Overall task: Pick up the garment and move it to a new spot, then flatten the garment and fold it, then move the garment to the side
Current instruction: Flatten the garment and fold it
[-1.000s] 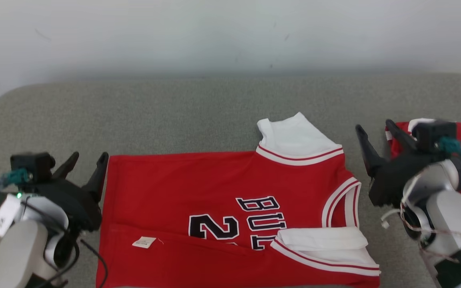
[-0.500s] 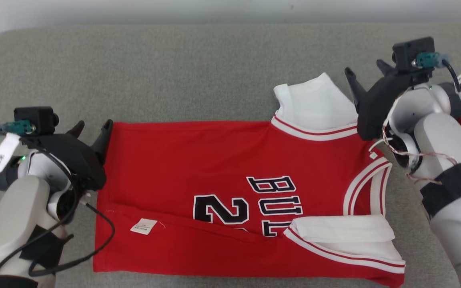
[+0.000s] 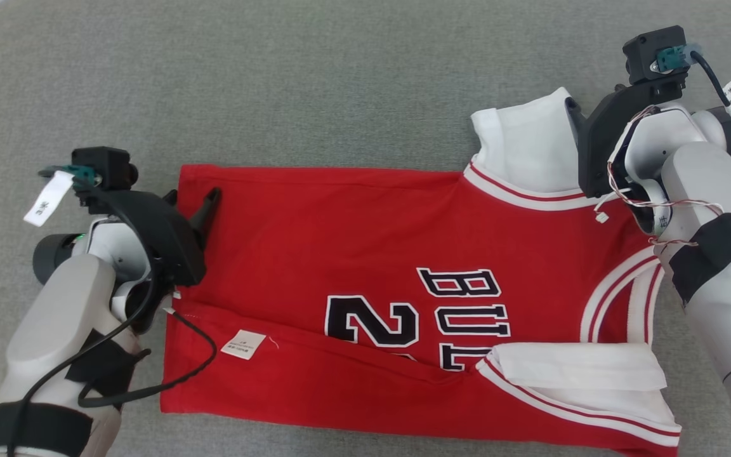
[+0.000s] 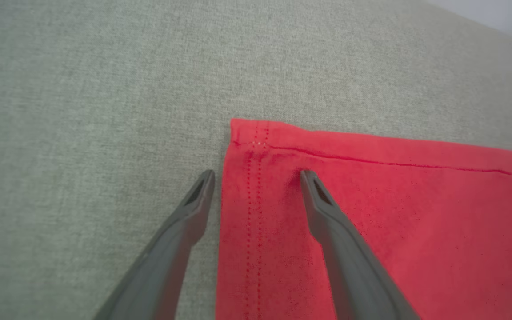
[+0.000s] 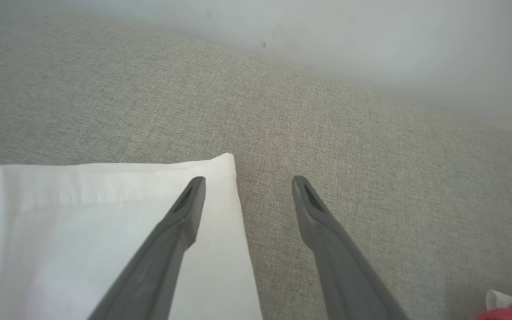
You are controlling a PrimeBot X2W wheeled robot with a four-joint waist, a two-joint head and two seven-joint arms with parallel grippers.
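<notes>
On a soft grey cloth surface (image 3: 340,95), a red sleeveless sports shirt with white edges (image 3: 353,235) lies flat mid-frame. The left gripper (image 4: 257,178), wide open, straddles its upper left corner. The right gripper (image 5: 248,180), wide open, straddles the white strap (image 5: 105,213) at upper right. It looks like the folding step. Next, both must pinch shut and lift.

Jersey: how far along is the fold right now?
Done: jersey lies flat on the grey cushion, near edge apparently folded over the number. In hand: left jaws open astride the far hem corner, right jaws open astride the white sleeve corner, nothing gripped. Left: fold the far side, move it aside.
</notes>
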